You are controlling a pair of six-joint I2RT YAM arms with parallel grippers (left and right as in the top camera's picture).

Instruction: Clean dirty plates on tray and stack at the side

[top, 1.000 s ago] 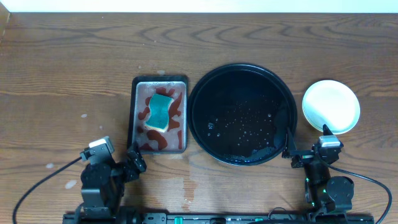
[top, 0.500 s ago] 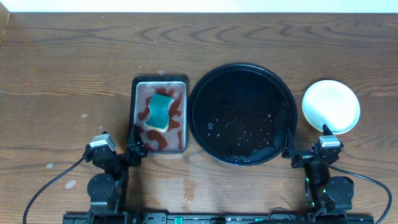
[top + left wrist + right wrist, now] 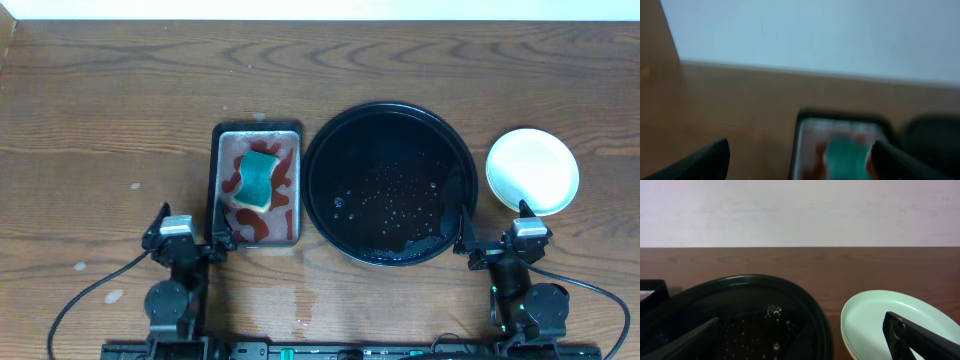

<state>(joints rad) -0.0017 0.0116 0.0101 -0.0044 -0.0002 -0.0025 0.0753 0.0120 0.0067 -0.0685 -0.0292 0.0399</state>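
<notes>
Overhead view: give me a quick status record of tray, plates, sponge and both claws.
tray: no plates on it, water droplets inside
plates: stacked on the table right of the tray; top one looks clean
sponge: lying in the red-stained pan, left of the tray
left claw: open, holding nothing, at the pan's near edge
right claw: open, holding nothing, between tray and plates

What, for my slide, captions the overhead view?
Pale round plastic plates stacked beside empty, wet glossy black round tray.
</notes>
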